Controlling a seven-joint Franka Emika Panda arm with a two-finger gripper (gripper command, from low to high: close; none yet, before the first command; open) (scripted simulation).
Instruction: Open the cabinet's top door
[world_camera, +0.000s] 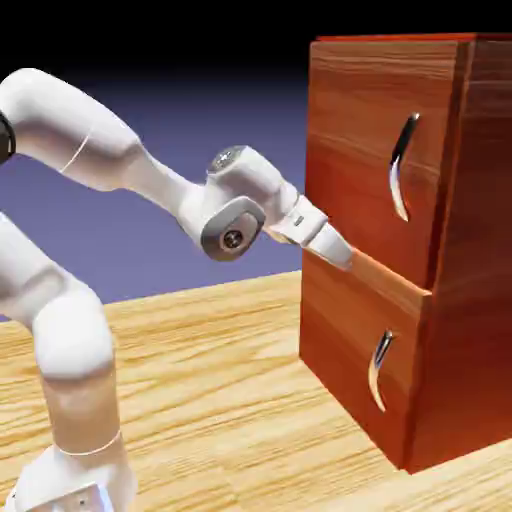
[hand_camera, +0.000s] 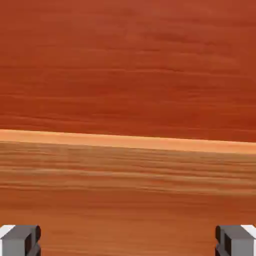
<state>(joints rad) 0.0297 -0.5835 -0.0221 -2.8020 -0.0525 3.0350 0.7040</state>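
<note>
A white robot arm rises at the lower left of the exterior view and reaches right across a wood-grain counter (world_camera: 200, 340). Its hand (world_camera: 345, 256) has its fingers spread wide apart, holding nothing, and it seems to touch the cabinet (world_camera: 470, 250) near the ledge between the two panels. The top door (world_camera: 360, 150) looks shut. Its long silver handle (world_camera: 402, 165) sits higher and farther along. The approach step is underway; next the hand must rise to that handle.
</note>
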